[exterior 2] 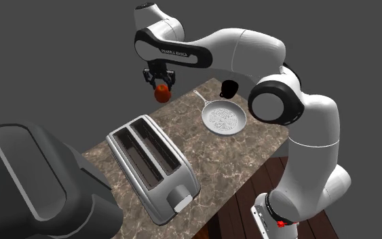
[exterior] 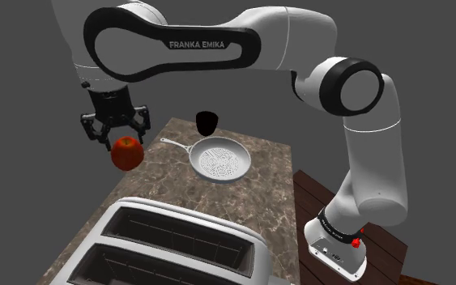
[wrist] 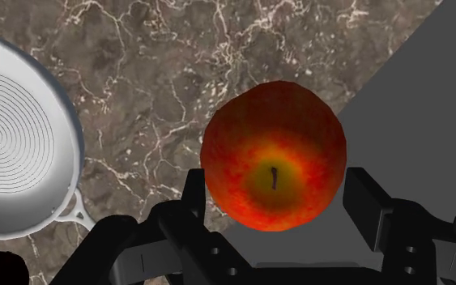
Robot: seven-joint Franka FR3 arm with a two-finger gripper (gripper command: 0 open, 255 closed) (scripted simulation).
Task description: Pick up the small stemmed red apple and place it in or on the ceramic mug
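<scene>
A red apple [exterior: 127,153] with a yellow patch around its short stem [wrist: 274,177] hangs in the air over the far corner of the marble counter [exterior: 276,190]. My black gripper [exterior: 123,138] is shut on the apple, one finger on each side [wrist: 193,194]. Seen from the second exterior view, the apple [exterior 2: 161,93] sits just under the gripper [exterior 2: 161,84], above the counter's far edge. The mug [exterior: 206,122] is dark, almost black, and stands upright at the back of the counter, to the shoulder view's right of the apple; it is also in the second exterior view [exterior 2: 230,87].
A white frying pan [exterior: 222,162] with a long handle lies between the mug and the counter's middle. A silver two-slot toaster [exterior: 173,243] takes up the near end. A large dark rounded appliance [exterior 2: 33,180] stands at the second exterior view's lower left.
</scene>
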